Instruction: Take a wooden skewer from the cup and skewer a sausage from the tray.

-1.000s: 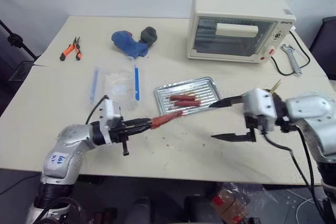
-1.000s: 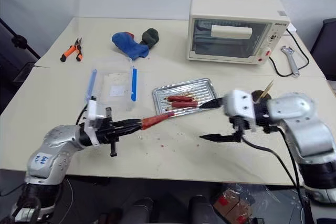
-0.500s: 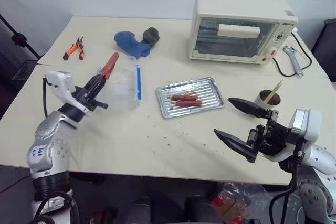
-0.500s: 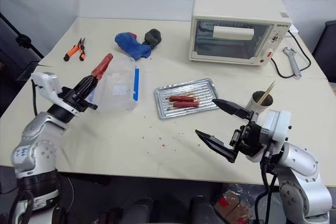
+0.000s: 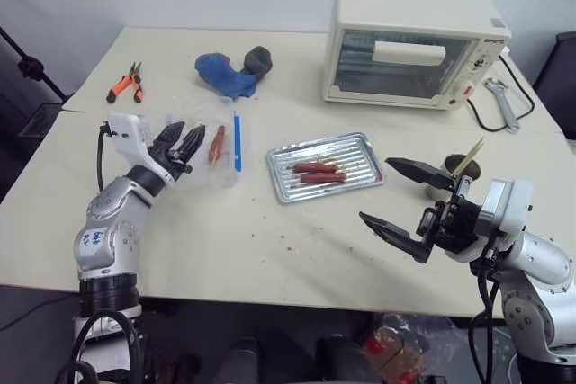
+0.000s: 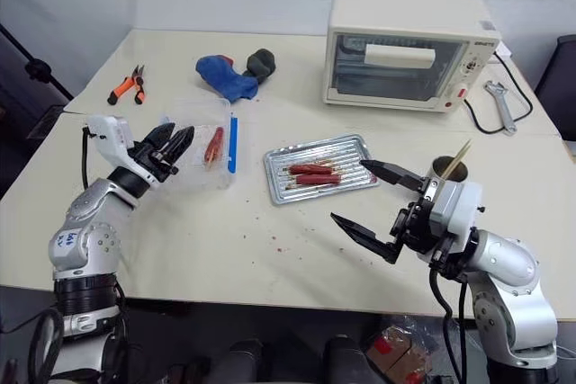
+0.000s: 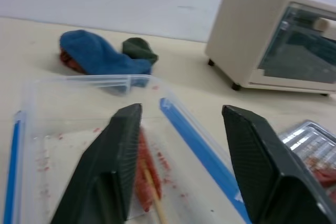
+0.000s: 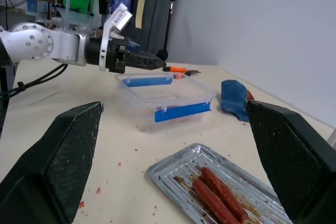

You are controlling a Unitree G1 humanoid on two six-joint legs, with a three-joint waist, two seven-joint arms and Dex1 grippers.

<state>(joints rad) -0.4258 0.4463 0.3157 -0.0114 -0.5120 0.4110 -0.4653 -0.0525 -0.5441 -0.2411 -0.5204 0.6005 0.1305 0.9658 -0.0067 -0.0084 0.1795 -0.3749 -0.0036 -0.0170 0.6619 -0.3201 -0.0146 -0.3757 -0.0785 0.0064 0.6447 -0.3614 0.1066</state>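
The skewering itself looks done: the sausage (image 5: 216, 144), with the wooden skewer (image 7: 151, 196) running through it, lies inside the clear plastic box (image 5: 200, 168) at the left of the surface (image 5: 297, 249). The step in hand seems to be the release into that box. The left pincer (image 5: 182, 143) hangs over the box, its two black fingers parted to a middling gap and holding nothing. In the left wrist view the sausage rests on the box floor just past one finger, close beside its inner face; it lies below that finger, not touching it. The skewer's pale end pokes out at the sausage's near end.

The right pincer (image 5: 407, 200) hangs over the near right of the surface with its fingers spread wide and empty. It is just near of the cup (image 5: 464, 168), which stands at the right with a stick leaning out of it, and right of and nearer than the tray (image 5: 326, 166). The tray sits mid-surface with two more sausages (image 5: 314, 173) lying side by side on its ribbed bottom.

If another sausage is wanted, the next move calls for the right pincer to reach to the cup and narrow on a single thin stick, which needs a fine, centred pinch. The left pincer should draw clear of the box without nudging its wall.
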